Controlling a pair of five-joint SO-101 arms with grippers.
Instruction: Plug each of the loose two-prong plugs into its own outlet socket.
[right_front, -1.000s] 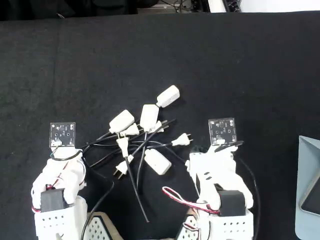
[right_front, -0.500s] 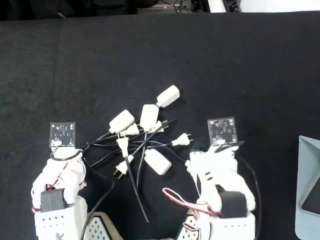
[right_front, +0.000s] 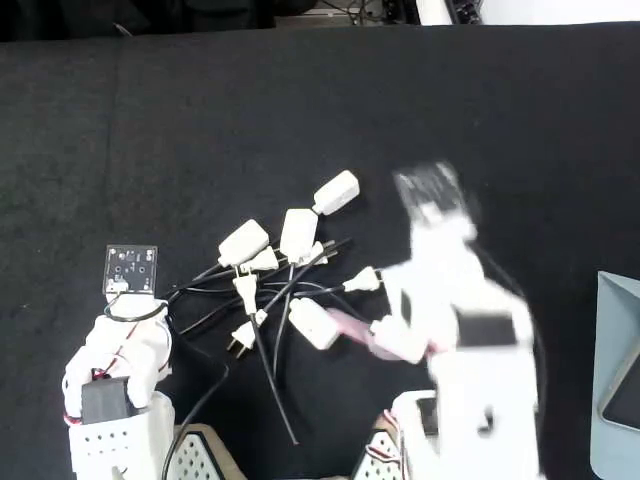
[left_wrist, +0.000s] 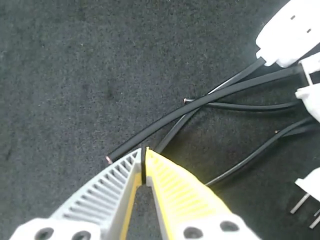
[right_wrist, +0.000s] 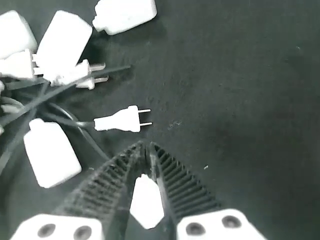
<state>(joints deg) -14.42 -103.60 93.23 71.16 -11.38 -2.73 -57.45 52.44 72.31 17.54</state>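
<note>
While the loose 2-prong plugs (right_front: 365, 279) and white outlet sockets (right_front: 315, 323) lie seemingly all unplugged amid tangled black cords (left_wrist: 225, 90) on the worktop (right_front: 150, 120), the right claw (right_wrist: 146, 146), pressed together and empty, hangs near 1 plug, and the left claw (left_wrist: 143, 150), likewise closed, sits beside a cord end.

A black table cover (right_front: 150, 120) spans nearly the whole high view, its surface matte and faintly speckled. At the cover's right edge sits a pale blue-grey tray (right_front: 603, 330), cut off by the frame, and inside it lies a dark flat slab (right_front: 628, 395) with a lighter border, tilted against the tray's wall. Beyond the cover's far edge, near its right corner, runs a strip of white surface (right_front: 560, 10). Beyond the middle of that same far edge lie dark cables (right_front: 350, 10)
</note>
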